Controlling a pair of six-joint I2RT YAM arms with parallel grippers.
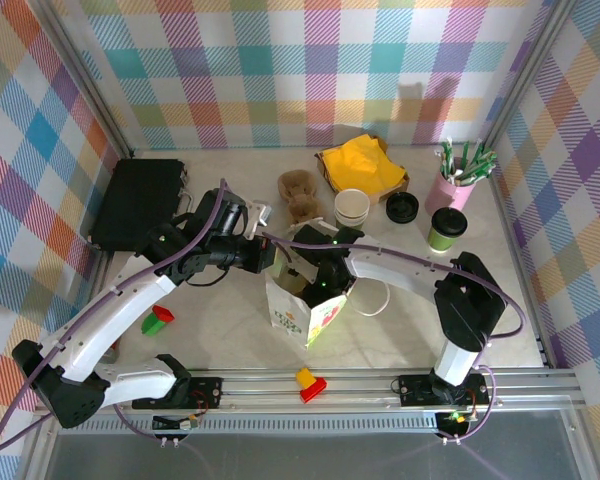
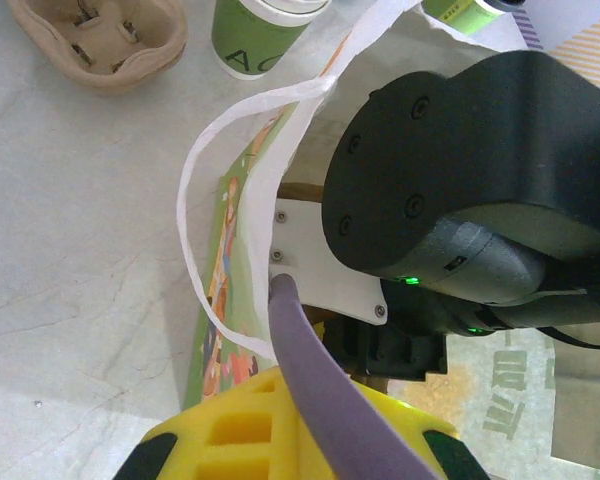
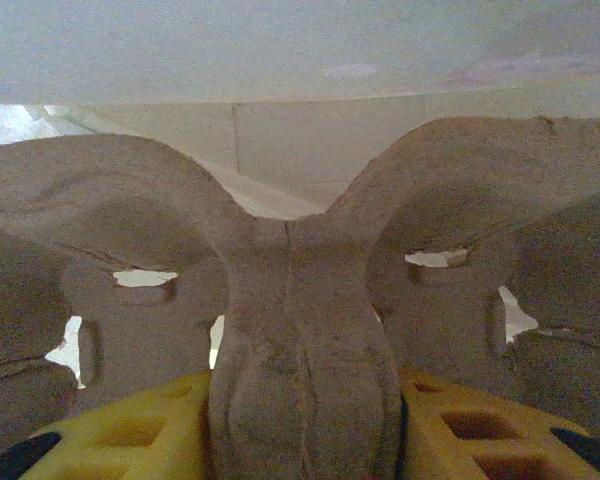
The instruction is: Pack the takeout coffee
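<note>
The takeout coffee (image 1: pixel 446 228), a green cup with a black lid, stands upright at the right of the table, apart from both grippers; its edge shows at the top of the left wrist view (image 2: pixel 470 14). A printed paper bag (image 1: pixel 302 305) stands open in the middle. My left gripper (image 1: pixel 266 256) is shut on the bag's left rim, and its yellow fingers (image 2: pixel 230 430) are partly hidden by a purple cable. My right gripper (image 3: pixel 305 425) reaches down inside the bag, part open around the middle ridge of a brown pulp cup carrier (image 3: pixel 300 300).
Behind the bag lie a second brown carrier (image 1: pixel 300 193), a lidless cup (image 1: pixel 352 208), a loose black lid (image 1: pixel 402 207), yellow napkins (image 1: pixel 360 163) and a pink cup of straws (image 1: pixel 458 180). A black case (image 1: pixel 138 200) sits at the left. Small blocks (image 1: pixel 158 318) lie near the front.
</note>
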